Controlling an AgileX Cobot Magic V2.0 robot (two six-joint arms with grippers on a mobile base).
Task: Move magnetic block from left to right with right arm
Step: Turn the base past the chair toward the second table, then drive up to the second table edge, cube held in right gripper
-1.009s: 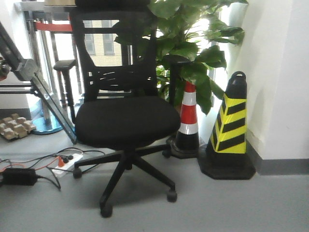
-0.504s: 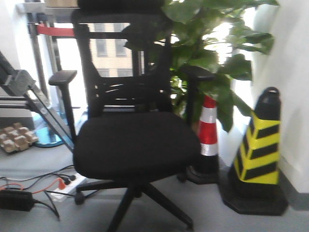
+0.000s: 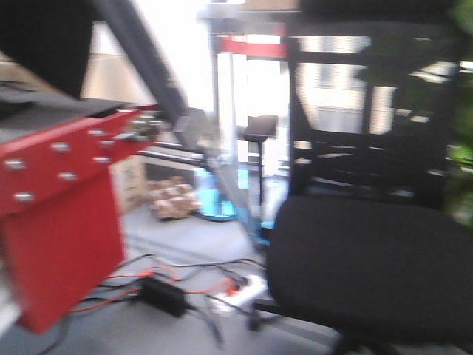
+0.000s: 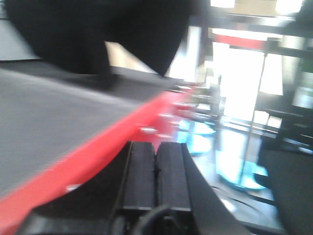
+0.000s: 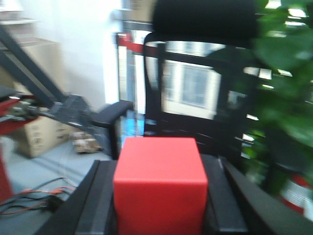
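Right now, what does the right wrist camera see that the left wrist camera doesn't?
Only the right wrist view shows the magnetic block, held between the right gripper's fingers, and a green plant. Only the left wrist view shows the left gripper, its pads pressed together with nothing between them, next to a grey surface with a red edge. Both views are blurry, and both show bright windows crossed by a red band.

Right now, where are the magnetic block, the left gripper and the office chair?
magnetic block [image 5: 160,192]: right wrist view, on its front face.
left gripper [image 4: 156,149]: left wrist view, on the seam between the closed fingertips.
office chair [image 3: 369,255]: front-facing view, on the seat cushion.
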